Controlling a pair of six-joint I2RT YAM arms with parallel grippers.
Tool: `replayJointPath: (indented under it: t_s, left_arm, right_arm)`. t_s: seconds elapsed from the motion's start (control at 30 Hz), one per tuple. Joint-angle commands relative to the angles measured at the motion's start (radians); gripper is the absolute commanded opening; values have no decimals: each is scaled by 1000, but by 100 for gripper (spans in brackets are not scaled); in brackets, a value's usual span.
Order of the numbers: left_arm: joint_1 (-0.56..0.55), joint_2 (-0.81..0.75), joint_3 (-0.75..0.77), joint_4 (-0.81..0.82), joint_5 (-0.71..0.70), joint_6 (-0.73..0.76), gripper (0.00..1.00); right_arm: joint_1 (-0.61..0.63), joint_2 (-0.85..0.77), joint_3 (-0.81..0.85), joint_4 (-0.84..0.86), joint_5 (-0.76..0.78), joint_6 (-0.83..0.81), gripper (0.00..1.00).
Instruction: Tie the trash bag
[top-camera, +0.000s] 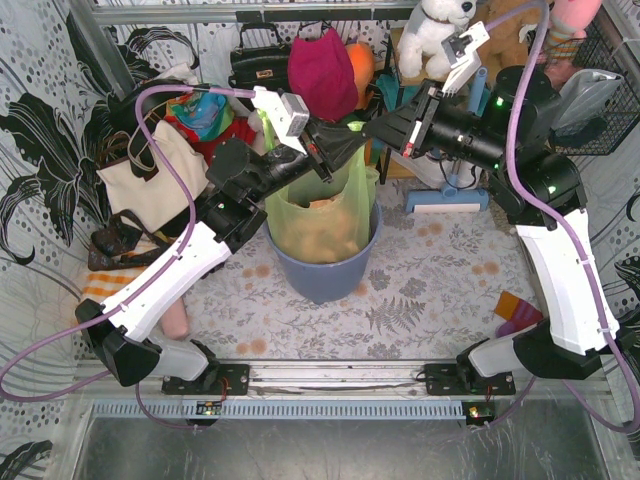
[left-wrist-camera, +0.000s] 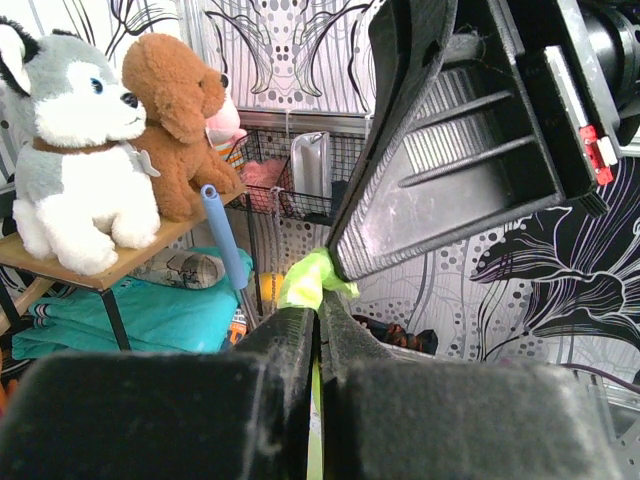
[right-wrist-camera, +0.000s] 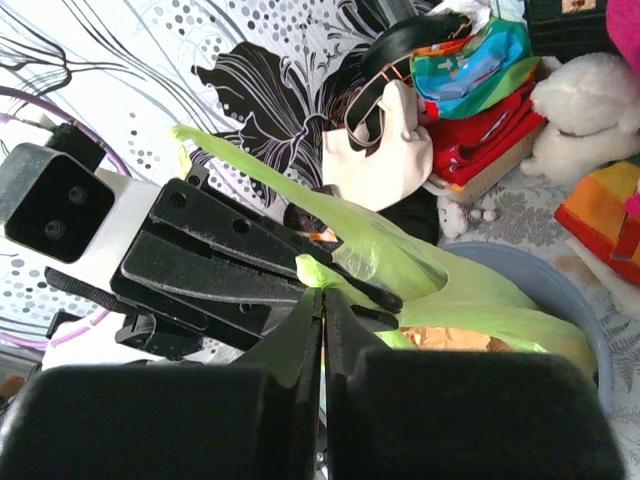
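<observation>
We logged the thin translucent lime-green plastic trash bag sitting in the round blue-grey bin, top drawn upward. The left gripper pinched one bag corner and the right gripper clamped the same one. We judged the film light, floppy, slippery and tearable, so best to hold the bunched corners.

One trash bag, one blue-grey bin, one cream tote bag. Beyond the left fingers: two plush dogs, one husky, one brown dog.
</observation>
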Motion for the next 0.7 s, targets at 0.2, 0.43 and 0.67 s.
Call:
replayJointPath:
  t_s: [0.2, 0.43, 0.67]
  left_arm:
    - [5, -22, -35, 47, 2, -5, 8]
    - [5, -34, -31, 53, -4, -5, 11]
    - [6, -39, -6, 48, 34, -14, 11]
  right_arm:
    - [5, -61, -32, 181, 58, 44, 0]
    - [5, -79, -70, 190, 35, 55, 0]
    - [5, -55, -48, 118, 9, -2, 33]
